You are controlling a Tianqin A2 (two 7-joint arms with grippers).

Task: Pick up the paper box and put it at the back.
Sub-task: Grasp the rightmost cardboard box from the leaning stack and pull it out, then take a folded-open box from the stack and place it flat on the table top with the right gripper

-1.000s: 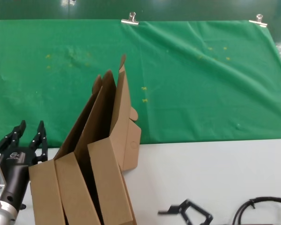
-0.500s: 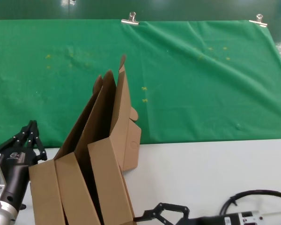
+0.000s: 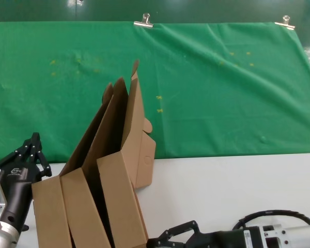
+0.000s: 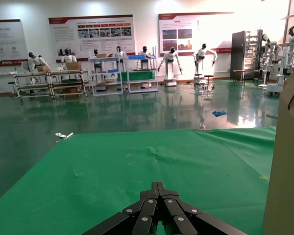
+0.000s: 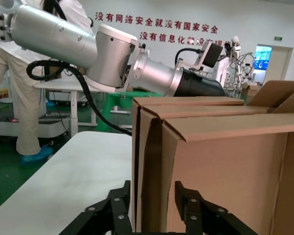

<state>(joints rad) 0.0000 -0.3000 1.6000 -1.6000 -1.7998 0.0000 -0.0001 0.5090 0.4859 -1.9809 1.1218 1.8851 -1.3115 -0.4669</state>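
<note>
Several brown cardboard boxes stand leaning together at the front left of the white table. The paper box (image 3: pixel 121 201) is the rightmost of them, with its lid and ear flap (image 3: pixel 137 119) raised. My right gripper (image 3: pixel 163 237) is open at this box's lower right corner. In the right wrist view my right gripper (image 5: pixel 154 192) has its jaws on either side of the box's cardboard edge (image 5: pixel 149 161), not closed on it. My left gripper (image 3: pixel 33 147) is shut and empty, left of the boxes; it (image 4: pixel 157 186) points over the green cloth (image 4: pixel 112 166).
The green cloth (image 3: pixel 222 93) covers the back, held by metal clips (image 3: pixel 143 21) along its far edge. The white tabletop (image 3: pixel 237 186) lies in front of it. A black cable (image 3: pixel 263 214) loops over my right arm. The other boxes (image 3: pixel 51 212) stand close beside the paper box.
My right gripper has moved left along the table's front up to the rightmost box. My left gripper's fingers have closed; the boxes have not moved.
</note>
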